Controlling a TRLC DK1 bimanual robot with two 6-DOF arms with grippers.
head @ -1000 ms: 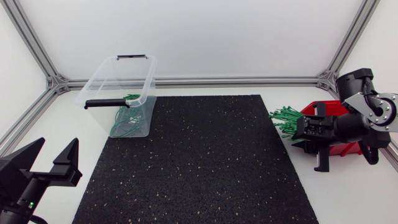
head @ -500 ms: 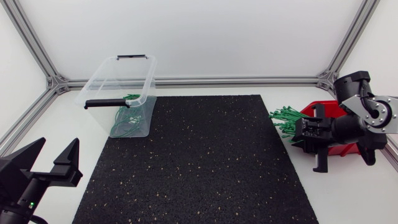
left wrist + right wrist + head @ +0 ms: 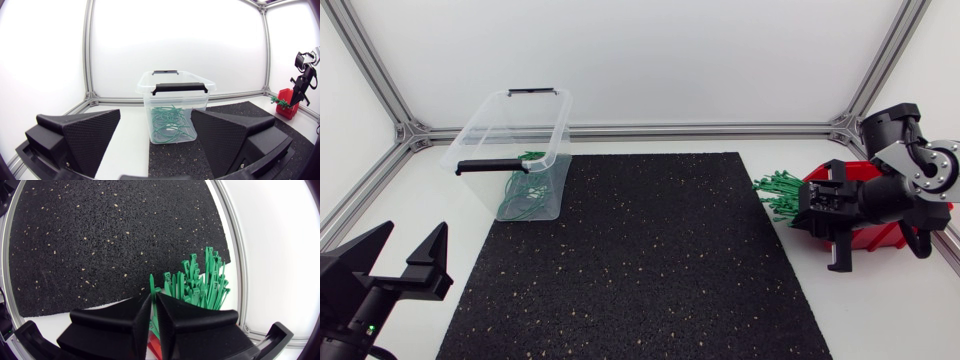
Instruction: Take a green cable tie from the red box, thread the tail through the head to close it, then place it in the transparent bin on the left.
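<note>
Right hand (image 3: 154,301) pressed almost together, its two fingers pinching a single green cable tie (image 3: 152,286) that stood up between them. Just beside this hand lay the bundle of loose green ties (image 3: 202,282), fanned out over the rim of the red box (image 3: 876,238) and onto the white worktop (image 3: 880,310). In the head view the right hand sat over the box at the right edge of the worktop, beside the black speckled mat (image 3: 640,250). Left hand (image 3: 412,235) spread wide and holding nothing, at the near left corner and well apart from the box. Ahead of it stood the transparent bin (image 3: 148,100), upright at the mat's far left corner, with looped green ties (image 3: 170,125) inside.
</note>
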